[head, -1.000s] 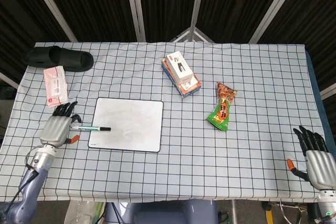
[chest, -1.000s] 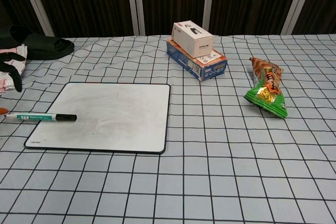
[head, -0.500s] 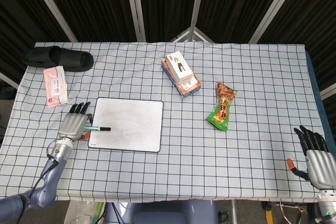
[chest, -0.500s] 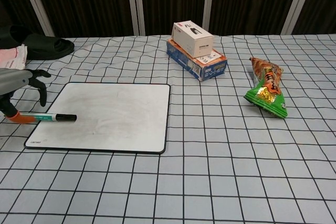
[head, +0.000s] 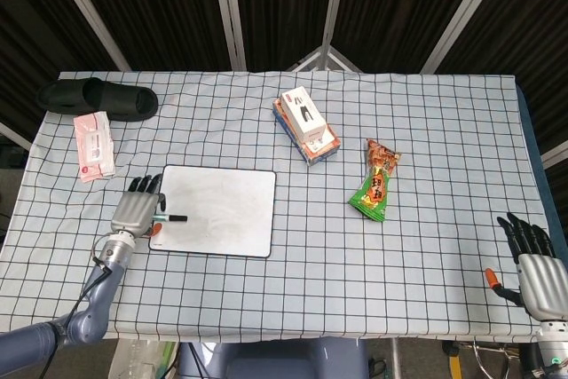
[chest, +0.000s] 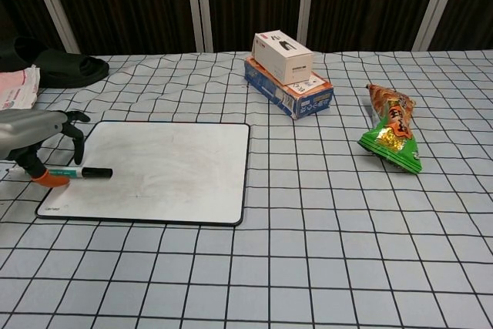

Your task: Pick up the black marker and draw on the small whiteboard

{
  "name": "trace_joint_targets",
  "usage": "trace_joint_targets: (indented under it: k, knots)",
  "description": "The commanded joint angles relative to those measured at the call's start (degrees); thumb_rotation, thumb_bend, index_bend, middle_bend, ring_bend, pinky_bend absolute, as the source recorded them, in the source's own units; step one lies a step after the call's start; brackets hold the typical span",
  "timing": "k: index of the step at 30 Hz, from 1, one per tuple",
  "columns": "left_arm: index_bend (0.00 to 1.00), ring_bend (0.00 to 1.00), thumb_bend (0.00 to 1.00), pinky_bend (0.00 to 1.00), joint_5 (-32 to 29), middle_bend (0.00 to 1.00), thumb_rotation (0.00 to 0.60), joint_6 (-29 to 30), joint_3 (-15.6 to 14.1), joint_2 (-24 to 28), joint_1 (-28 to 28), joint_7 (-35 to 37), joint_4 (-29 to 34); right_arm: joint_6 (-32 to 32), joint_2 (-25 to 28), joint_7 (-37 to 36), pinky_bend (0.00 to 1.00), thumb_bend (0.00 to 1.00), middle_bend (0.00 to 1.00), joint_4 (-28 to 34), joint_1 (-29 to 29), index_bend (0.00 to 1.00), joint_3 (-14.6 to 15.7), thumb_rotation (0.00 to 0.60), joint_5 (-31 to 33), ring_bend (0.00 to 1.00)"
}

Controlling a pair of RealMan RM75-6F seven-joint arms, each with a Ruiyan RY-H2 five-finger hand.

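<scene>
The black marker [head: 171, 217] [chest: 89, 172] lies flat on the left edge of the small whiteboard [head: 222, 206] [chest: 169, 163], its black cap pointing right. My left hand [head: 136, 212] [chest: 32, 136] is down at the marker's rear end with its fingers spread and curved. Its orange thumb tip touches the marker's tail, but the hand does not grip the marker. My right hand [head: 535, 264] rests near the table's front right corner, fingers apart and holding nothing. It shows only in the head view.
A black slipper [head: 98, 96] [chest: 62, 68] and a pink packet [head: 93, 146] lie at the back left. Two stacked boxes [head: 306, 126] [chest: 289, 75] stand behind the board. A green and orange snack bag [head: 376, 179] [chest: 393, 138] lies to the right.
My left hand has moved right, from beside the board's left edge onto the marker's rear end. The marker has stayed in place and the right hand has not moved.
</scene>
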State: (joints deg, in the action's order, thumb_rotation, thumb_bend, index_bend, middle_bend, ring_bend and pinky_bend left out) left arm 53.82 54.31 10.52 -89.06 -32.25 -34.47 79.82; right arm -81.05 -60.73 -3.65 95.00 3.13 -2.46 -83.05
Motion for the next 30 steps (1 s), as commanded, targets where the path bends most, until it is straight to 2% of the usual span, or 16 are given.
trace_joint_targets:
  k: [1, 7, 16, 23, 30]
  knots:
    - [0.45, 0.00, 0.44, 0.00, -0.3, 0.00, 0.600, -0.1, -0.3, -0.3, -0.3, -0.3, -0.4, 0.0, 0.0, 0.0, 0.00, 0.35, 0.00, 0.0, 0.0, 0.00, 0.0, 0.600, -0.1, 0.00]
    - [0.49, 0.00, 0.47, 0.00, -1.2, 0.00, 0.600, -0.2, -0.7, -0.6, -0.6, -0.4, -0.7, -0.2, 0.0, 0.0, 0.00, 0.35, 0.00, 0.0, 0.0, 0.00, 0.0, 0.600, -0.2, 0.00]
    - [0.62, 0.00, 0.56, 0.00, 0.3, 0.04, 0.600, 1.9, -0.3, -0.7, -0.5, 2.5, 0.9, -0.4, -0.1, 0.1, 0.00, 0.35, 0.00, 0.0, -0.1, 0.00, 0.0, 0.600, -0.2, 0.00]
    - [0.64, 0.00, 0.57, 0.00, 3.2, 0.06, 0.600, 5.1, 2.9, -0.8, 0.5, 10.7, 5.6, -0.4, -0.1, 0.0, 0.00, 0.35, 0.00, 0.0, -0.2, 0.00, -0.1, 0.600, -0.2, 0.00]
    - [0.65, 0.00, 0.57, 0.00, 5.0, 0.07, 0.600, 7.7, 7.8, -2.8, 1.6, 24.1, 10.7, -0.2, -0.1, -0.2, 0.00, 0.35, 0.00, 0.0, -0.1, 0.00, -0.1, 0.600, 0.2, 0.00]
